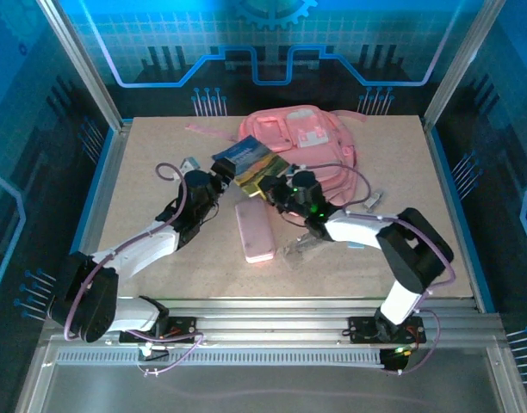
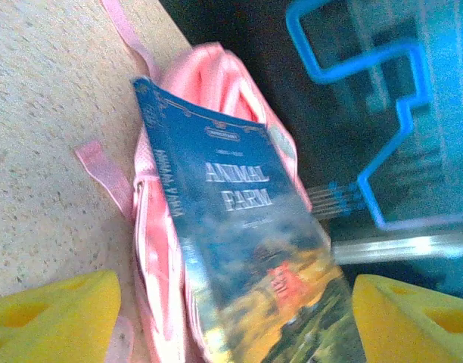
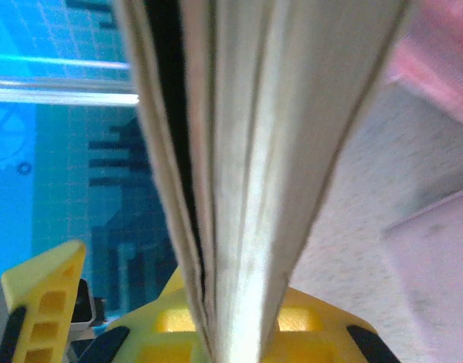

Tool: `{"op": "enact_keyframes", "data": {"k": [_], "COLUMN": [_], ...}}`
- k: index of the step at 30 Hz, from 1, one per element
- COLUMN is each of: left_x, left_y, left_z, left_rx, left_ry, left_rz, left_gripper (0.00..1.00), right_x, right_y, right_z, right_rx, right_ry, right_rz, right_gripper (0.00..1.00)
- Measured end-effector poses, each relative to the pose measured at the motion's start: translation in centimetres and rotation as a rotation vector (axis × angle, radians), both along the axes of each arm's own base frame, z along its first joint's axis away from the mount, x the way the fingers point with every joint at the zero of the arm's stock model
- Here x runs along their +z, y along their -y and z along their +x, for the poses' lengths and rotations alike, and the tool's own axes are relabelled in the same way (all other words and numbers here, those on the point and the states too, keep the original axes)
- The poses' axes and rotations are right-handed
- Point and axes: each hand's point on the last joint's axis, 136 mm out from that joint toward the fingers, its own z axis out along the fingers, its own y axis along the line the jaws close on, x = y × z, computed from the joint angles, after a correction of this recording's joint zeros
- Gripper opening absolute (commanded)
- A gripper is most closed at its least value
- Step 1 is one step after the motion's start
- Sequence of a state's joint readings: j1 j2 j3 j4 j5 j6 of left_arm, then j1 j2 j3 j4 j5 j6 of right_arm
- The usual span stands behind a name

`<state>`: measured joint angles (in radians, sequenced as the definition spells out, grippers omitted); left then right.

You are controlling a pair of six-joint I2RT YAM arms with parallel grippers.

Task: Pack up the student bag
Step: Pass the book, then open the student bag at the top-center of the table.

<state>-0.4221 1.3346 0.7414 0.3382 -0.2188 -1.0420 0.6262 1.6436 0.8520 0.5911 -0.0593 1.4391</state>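
Blue-lit panels wall in a pale speckled table (image 1: 151, 163), and the overhead camera takes in the whole layout. The student bag (image 1: 308, 138) lies at the far middle of the board, well beyond both arm bases. A paperback book (image 1: 251, 162) is held up, tilted, in front of its near left edge, and a pink pencil case (image 1: 255, 231) lies flat on the table nearer the arms. From that height the left gripper (image 1: 215, 183) and right gripper (image 1: 277, 191) meet at the book's near end, but their jaws are too small to read. The wrist cameras settle that. The left wrist view shows the left gripper (image 2: 231, 321) with its yellow fingers (image 2: 54, 314) spread wide, the book's lower end between them and touching neither, and the cover title "Animal Farm" legible. The right wrist view shows the right gripper (image 3: 190, 306) closed on the book, whose page edges rise blurred from between its fingers (image 3: 42, 302). The bag is soft pink fabric with pale patches and zip pockets. Close up from the left wrist, the student bag (image 2: 212, 72) bulges behind the book, a thin pink strap (image 2: 103, 170) trailing onto the board.
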Motion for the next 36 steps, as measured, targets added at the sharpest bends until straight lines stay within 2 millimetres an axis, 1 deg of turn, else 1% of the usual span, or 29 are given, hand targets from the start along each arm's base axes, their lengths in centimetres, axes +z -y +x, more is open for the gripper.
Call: {"op": "enact_keyframes", "data": {"k": [1, 3, 4, 7, 8, 9, 12, 14, 15, 17, 19, 21, 24, 26, 29, 32, 36], "left_x": [0.3, 0.7, 0.9, 1.3, 1.1, 1.1, 0.2, -0.7, -1.1, -2.0, -2.7, -3.3, -4.5, -5.1, -6.3, -8.0, -10.1], "left_y": [0.8, 2.9, 4.0, 7.2, 8.3, 9.3, 12.3, 14.1, 14.8, 16.5, 18.3, 20.0, 22.1, 23.5, 24.6, 24.5, 23.6], "left_z": [0.2, 1.0, 1.4, 2.4, 2.7, 3.0, 3.4, 3.9, 4.2, 4.6, 5.0, 5.3, 5.0, 5.2, 5.6, 6.1, 6.8], "left_rx": [-0.045, -0.166, -0.220, -0.376, -0.422, -0.468, -0.605, -0.681, -0.711, -0.781, -0.853, -0.913, -0.997, -1.039, -1.076, -1.087, -1.083], "left_ry": [0.000, -0.002, 0.000, -0.003, -0.011, -0.012, -0.029, -0.041, -0.043, -0.052, -0.046, -0.022, -0.004, 0.012, 0.011, -0.022, -0.069], "left_rz": [0.019, 0.089, 0.122, 0.223, 0.254, 0.285, 0.378, 0.441, 0.473, 0.543, 0.616, 0.693, 0.788, 0.840, 0.893, 0.938, 1.007], "left_gripper": [0.82, 0.84, 0.88, 0.88, 0.87, 0.86, 0.84, 0.84, 0.84, 0.84, 0.85, 0.85, 0.85, 0.85, 0.85, 0.85, 0.84], "right_x": [0.1, 0.6, 1.0, 3.0, 3.4, 4.3, 5.3, 5.6, 5.8, 5.8, 5.1, 4.3, 3.1, 2.3, 1.0, 0.2, 0.7], "right_y": [1.5, 4.3, 5.7, 9.5, 10.4, 12.2, 16.5, 19.3, 21.4, 24.1, 26.5, 28.5, 30.6, 31.4, 32.0, 31.9, 31.5], "right_z": [-0.1, -0.6, -1.0, -2.0, -2.2, -2.6, -3.4, -3.8, -4.0, -4.5, -5.3, -6.0, -7.0, -7.5, -8.3, -8.9, -9.2], "right_rx": [-0.014, -0.033, -0.037, -0.054, -0.060, -0.078, -0.124, -0.165, -0.205, -0.256, -0.287, -0.319, -0.357, -0.370, -0.383, -0.382, -0.371], "right_ry": [0.009, 0.026, 0.039, 0.091, 0.101, 0.128, 0.151, 0.147, 0.143, 0.129, 0.099, 0.064, 0.013, -0.008, -0.035, -0.049, -0.022], "right_rz": [-0.034, -0.115, -0.161, -0.279, -0.300, -0.345, -0.437, -0.479, -0.504, -0.535, -0.546, -0.546, -0.530, -0.510, -0.467, -0.442, -0.430], "right_gripper": [0.00, 0.00, 0.00, 0.00, 0.00, 0.00, 0.00, 0.00, 0.00, 0.00, 0.00, 0.00, 0.00, 0.00, 0.00, 0.00, 0.00]}}
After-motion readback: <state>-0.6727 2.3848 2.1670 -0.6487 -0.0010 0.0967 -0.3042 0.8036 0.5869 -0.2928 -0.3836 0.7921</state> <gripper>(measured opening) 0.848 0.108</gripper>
